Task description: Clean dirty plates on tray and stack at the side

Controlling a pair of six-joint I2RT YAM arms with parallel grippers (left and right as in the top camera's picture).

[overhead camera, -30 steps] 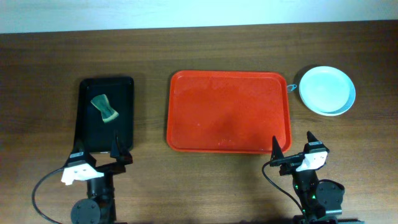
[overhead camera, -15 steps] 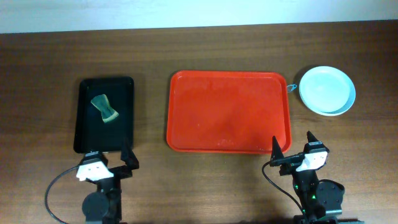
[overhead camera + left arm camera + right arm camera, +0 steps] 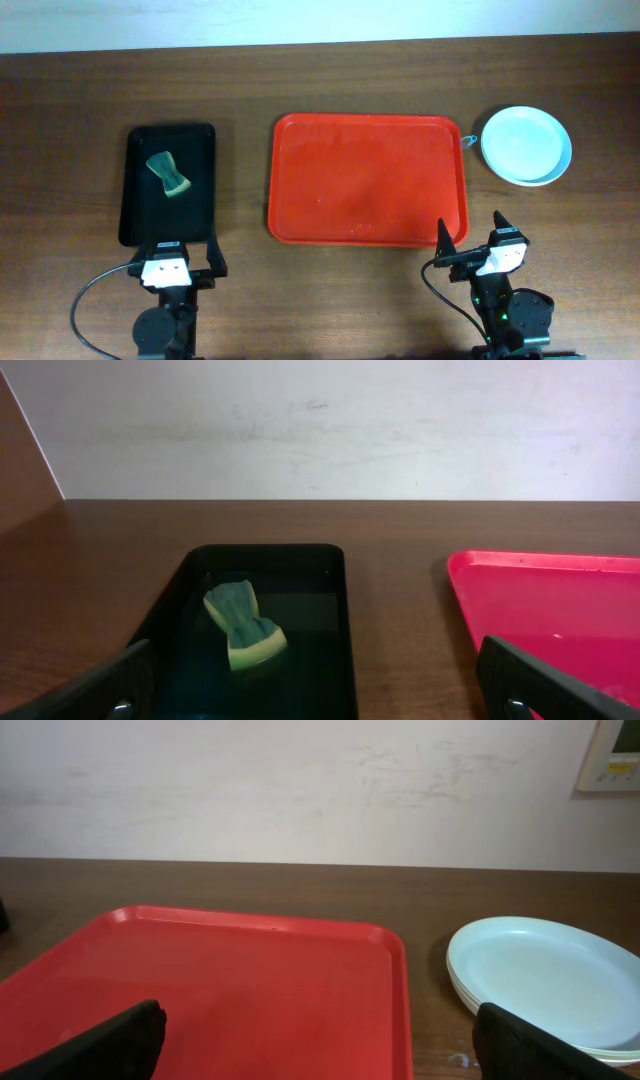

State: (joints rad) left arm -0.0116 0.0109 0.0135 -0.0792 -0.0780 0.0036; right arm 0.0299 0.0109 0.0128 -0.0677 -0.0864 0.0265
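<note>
Overhead, 12 o'clock taken as the far table edge: the red tray lies mid-table, long side running 9 to 3. The dirty plates sit in one stack on the wood at about 2 o'clock from the tray's centre, just beside its far right corner and off its rim. A black tray lies at 9 o'clock of the red one, a strip of wood between them. A green-yellow sponge rests in its far half. The left gripper sits at 6 o'clock of the black tray, spread wide, nothing held. The right gripper sits at 5 o'clock of the red tray by its near right corner, also spread wide and holding nothing. Left wrist: the dark fingers show only in the two lower corners. The sponge lies ahead at 11 o'clock in the black tray, and the red tray's corner shows at 3 o'clock. Right wrist: fingers again in both lower corners, far apart. The red tray is ahead at 11 o'clock. The plates are at 2 o'clock, stacked rims showing at their near edge.
</note>
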